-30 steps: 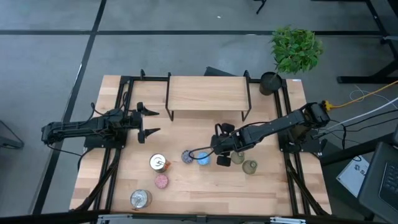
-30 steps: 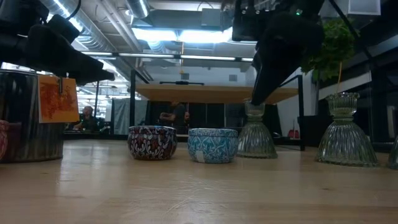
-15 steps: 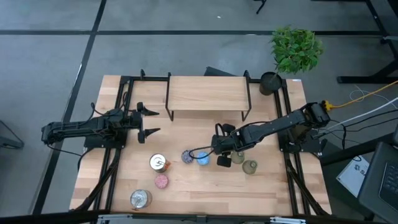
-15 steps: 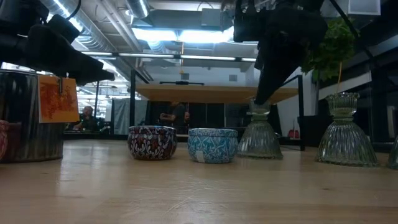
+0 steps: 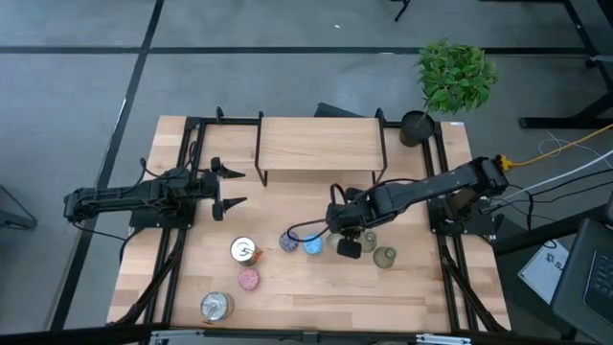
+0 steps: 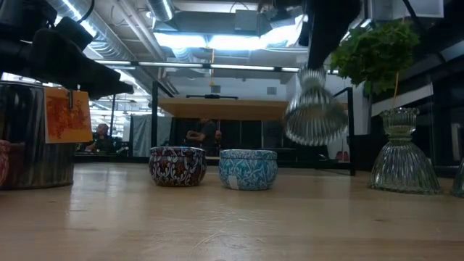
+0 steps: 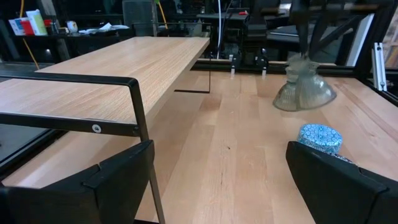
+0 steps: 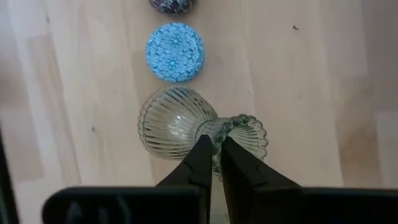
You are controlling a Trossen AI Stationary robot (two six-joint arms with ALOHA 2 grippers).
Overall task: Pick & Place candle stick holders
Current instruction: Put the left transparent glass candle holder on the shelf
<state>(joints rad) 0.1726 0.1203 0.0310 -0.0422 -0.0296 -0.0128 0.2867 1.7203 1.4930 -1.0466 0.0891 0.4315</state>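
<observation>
The right end effector is clenched on the narrow neck of a ribbed pale olive-green glass candle stick holder, carrying it off the wooden table just beside the blue patterned round holder. The left end effector hangs released, well apart.

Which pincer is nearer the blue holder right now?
The right. The right pincer hangs just beside the blue holder, shut on a glass holder lifted off the table. The left pincer waits open, far off near the shelf.
</observation>
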